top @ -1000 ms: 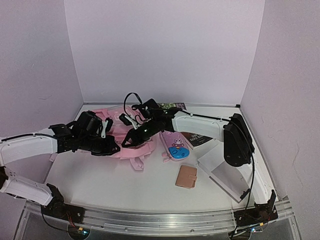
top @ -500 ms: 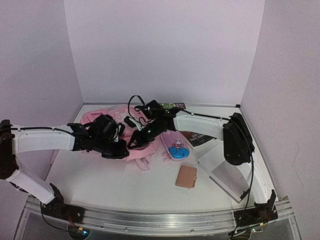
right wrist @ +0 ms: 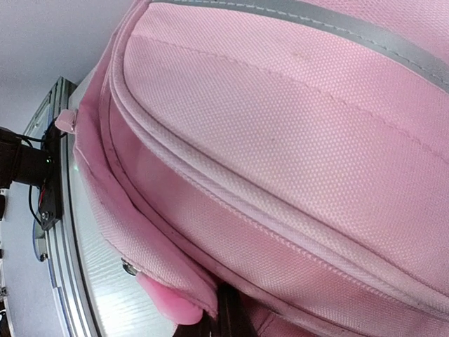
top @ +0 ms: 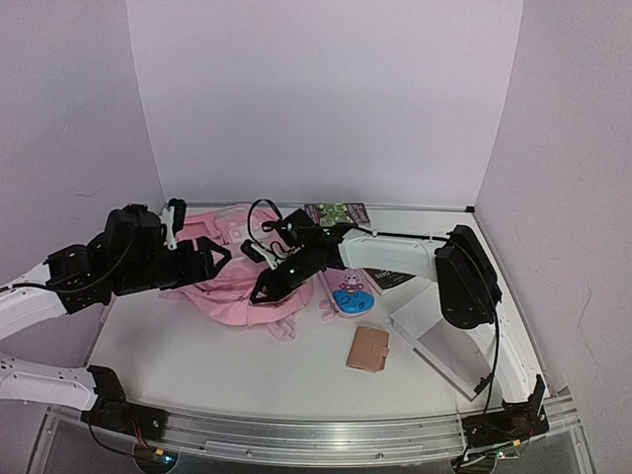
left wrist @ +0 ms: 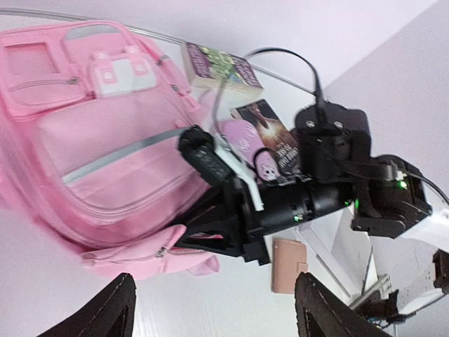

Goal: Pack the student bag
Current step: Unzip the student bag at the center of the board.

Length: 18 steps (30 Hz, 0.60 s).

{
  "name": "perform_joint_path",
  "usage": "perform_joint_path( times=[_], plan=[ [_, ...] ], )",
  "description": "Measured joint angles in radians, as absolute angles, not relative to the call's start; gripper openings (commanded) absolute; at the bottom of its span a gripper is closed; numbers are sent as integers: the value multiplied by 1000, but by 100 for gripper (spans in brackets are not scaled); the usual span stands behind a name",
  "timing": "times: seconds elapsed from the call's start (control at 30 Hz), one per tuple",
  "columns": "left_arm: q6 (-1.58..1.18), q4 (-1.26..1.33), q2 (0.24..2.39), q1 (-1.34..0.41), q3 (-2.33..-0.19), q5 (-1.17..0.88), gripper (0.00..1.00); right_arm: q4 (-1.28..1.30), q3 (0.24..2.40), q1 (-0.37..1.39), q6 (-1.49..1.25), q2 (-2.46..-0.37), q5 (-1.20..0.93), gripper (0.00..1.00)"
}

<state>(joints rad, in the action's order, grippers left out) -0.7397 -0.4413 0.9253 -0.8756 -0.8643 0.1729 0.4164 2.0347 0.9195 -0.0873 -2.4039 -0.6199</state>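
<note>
The student bag [top: 235, 301], large and pink with a grey stripe, lies front side up at the table's left centre. It also shows in the left wrist view [left wrist: 105, 154] and fills the right wrist view [right wrist: 280, 140]. My left gripper [top: 204, 255] hangs above the bag's left side, raised off it. Its jaws stand wide open with nothing between them [left wrist: 214, 316]. My right gripper [top: 265, 289] sits low at the bag's near edge [left wrist: 186, 239]. Its dark fingers are closed on a fold of pink fabric, mostly hidden under the bag's rim [right wrist: 228, 319].
A small pink oval case [top: 348, 289] with a blue patch lies right of the bag. A tan wallet [top: 368, 348] lies nearer the front. A green book [top: 336, 211] is at the back and a dark book [top: 390, 275] under the right arm. A white open box [top: 434, 336] stands at right.
My left gripper let go of the bag, opened wide and drew back up to the left. The bag settled flatter. My right gripper stayed at the bag's near edge.
</note>
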Motion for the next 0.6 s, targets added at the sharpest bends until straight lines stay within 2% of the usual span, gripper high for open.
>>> perform_joint_path(
  times=[0.03, 0.17, 0.27, 0.33, 0.6],
  plan=[
    [-766, -468, 905, -873, -859, 206, 79, 417, 2029, 920, -83, -2404, -617, 29],
    [-845, -568, 886, -860, -851, 297, 79, 411, 2011, 919, -70, -2401, -604, 49],
    [-890, -618, 912, -856, -842, 327, 79, 403, 1973, 918, -67, -2375, -597, 62],
    [-907, -644, 932, -855, -839, 339, 79, 403, 1931, 917, -63, -2340, -592, 64],
    [-925, -663, 949, -831, -835, 345, 79, 405, 1842, 919, -52, -2222, -590, 56]
  ],
)
